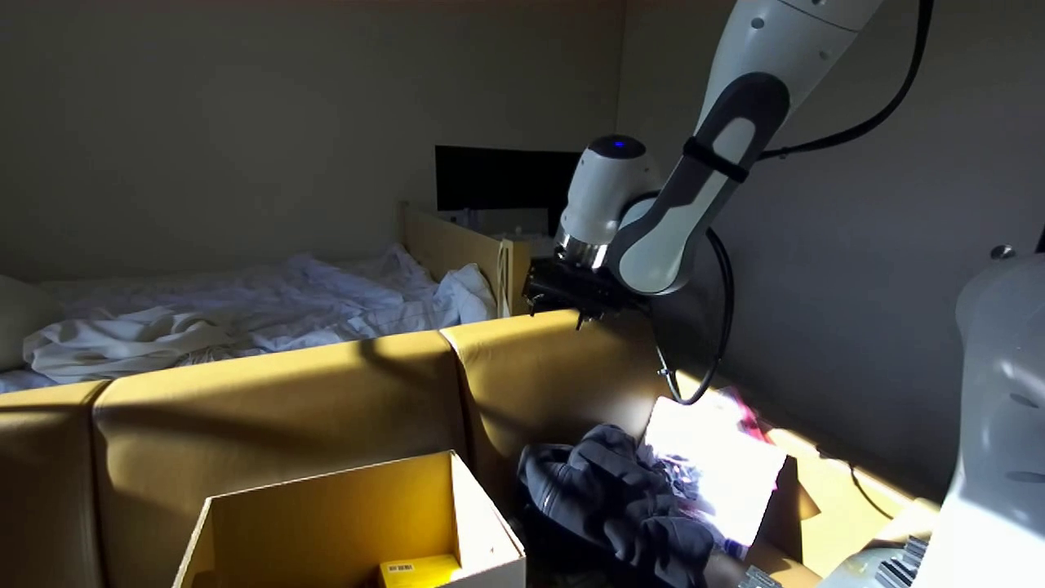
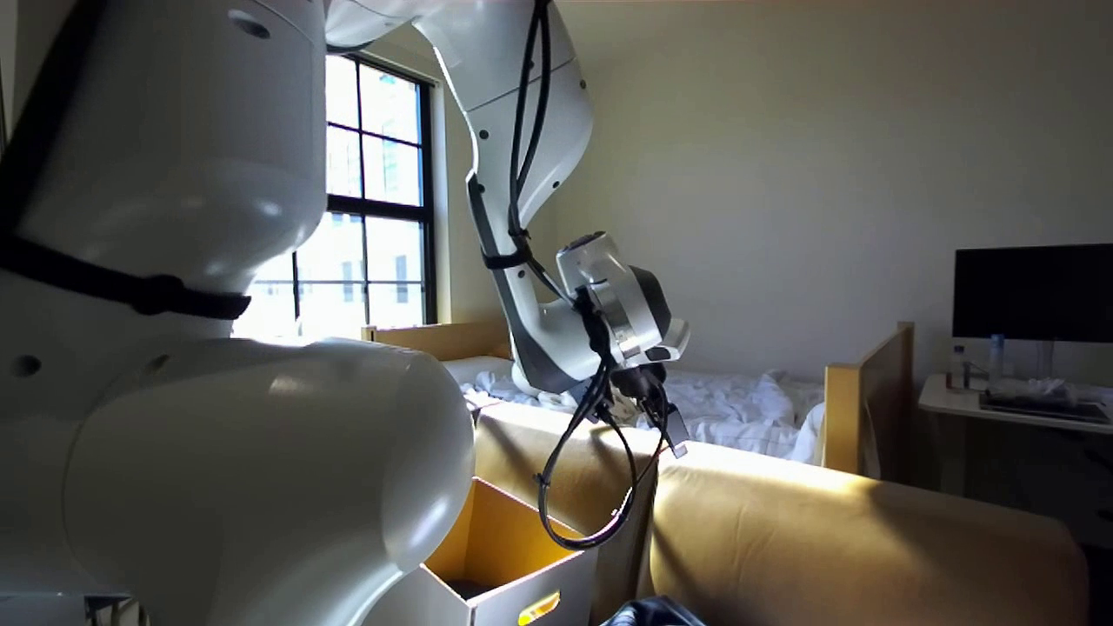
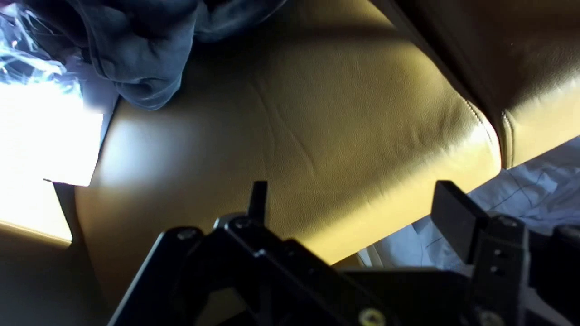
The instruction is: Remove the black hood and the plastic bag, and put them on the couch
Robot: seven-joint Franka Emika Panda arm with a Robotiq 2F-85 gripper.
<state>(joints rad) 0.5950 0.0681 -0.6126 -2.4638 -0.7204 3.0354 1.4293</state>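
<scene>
Wrist view: my fingers (image 3: 457,222) stand wide apart with nothing between them, near the top of the mustard couch (image 3: 326,117). The black hood (image 3: 140,52) lies toward the upper left, well apart from them. In an exterior view it is heaped below my gripper (image 1: 557,317), its long axis slanting down to the right, so reaching it would, I judge, mean descending. Beside it, glare washes out what may be the plastic bag (image 3: 38,63).
</scene>
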